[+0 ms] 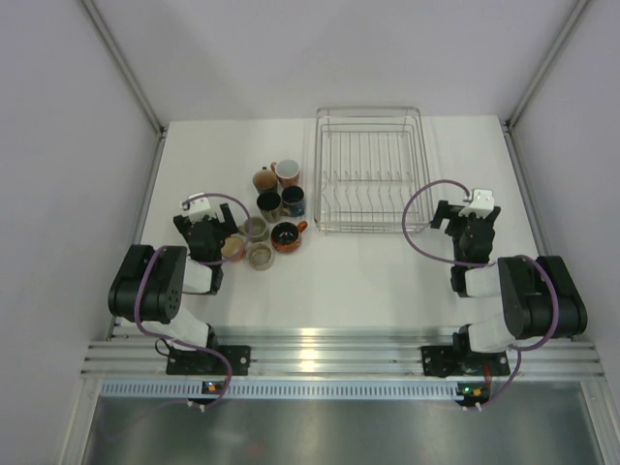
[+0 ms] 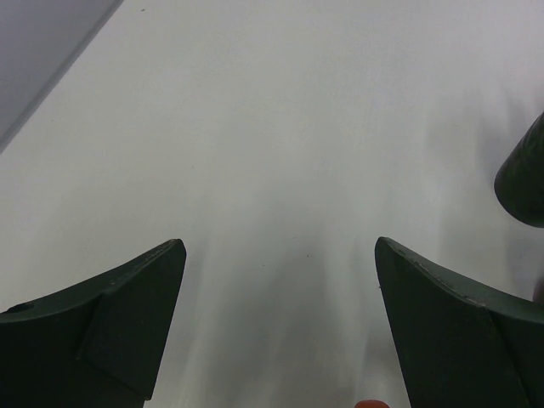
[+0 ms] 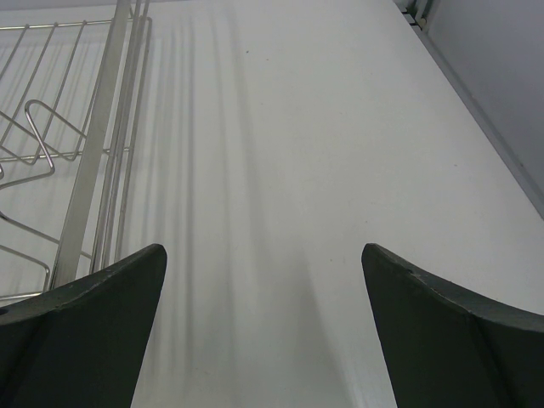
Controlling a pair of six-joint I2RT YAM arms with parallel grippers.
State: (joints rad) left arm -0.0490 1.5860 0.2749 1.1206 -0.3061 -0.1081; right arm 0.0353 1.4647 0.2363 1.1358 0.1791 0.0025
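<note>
A cluster of several cups stands left of centre: a brown cup (image 1: 263, 179), a pink-rimmed mug (image 1: 287, 172), a dark cup (image 1: 268, 202), a blue cup (image 1: 293, 201), a red cup (image 1: 287, 235), a grey cup (image 1: 256, 228), a beige cup (image 1: 261, 256) and a pinkish cup (image 1: 232, 248). My left gripper (image 1: 207, 225) (image 2: 279, 246) is open just left of the cluster, with only bare table between its fingers. A dark cup's side (image 2: 523, 178) shows at that view's right edge. My right gripper (image 1: 465, 221) (image 3: 263, 251) is open and empty, right of the wire dish rack (image 1: 368, 170) (image 3: 76, 127).
The rack holds nothing that I can see. White walls close in the table on the left, right and far sides. A metal rail (image 1: 310, 354) carrying both arm bases runs along the near edge.
</note>
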